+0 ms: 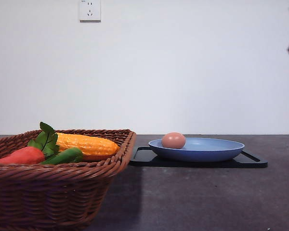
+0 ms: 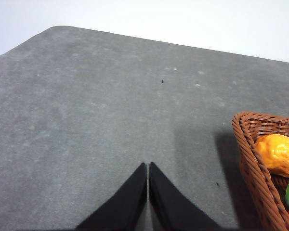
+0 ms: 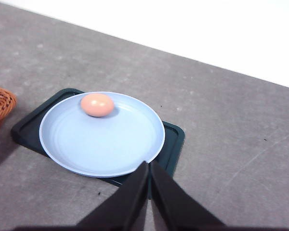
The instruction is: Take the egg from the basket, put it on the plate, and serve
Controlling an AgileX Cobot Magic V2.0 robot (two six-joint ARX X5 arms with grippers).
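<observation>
Your right claw is clenched, its two black fingers pressed tip to tip with nothing between them, and it hangs high up, off to the right of the light blue plate, not touching it. In your right wrist view the plate sits on a flat black tray whose rounded corners stick out past the plate's edge on both sides. The egg lies inside the plate, close to the rim on the far side from the claw, resting on the plate's floor and well apart from the fingers. Your left claw is clenched too, fingers meeting along a thin seam and holding nothing, over bare gray table. Beside it in your left wrist view you see a corner of the woven wicker basket, with a corn cob inside and slivers of green and red below it. From the front view, the basket stands at the left, carrying the corn cob, a red-orange carrot-like vegetable, a green pod and a sprig of leaves. To its right, just beside the basket's rim, the tray lies flat on the table with the plate on it and the egg at the plate's left side. A white wall socket sits high on the wall behind.
</observation>
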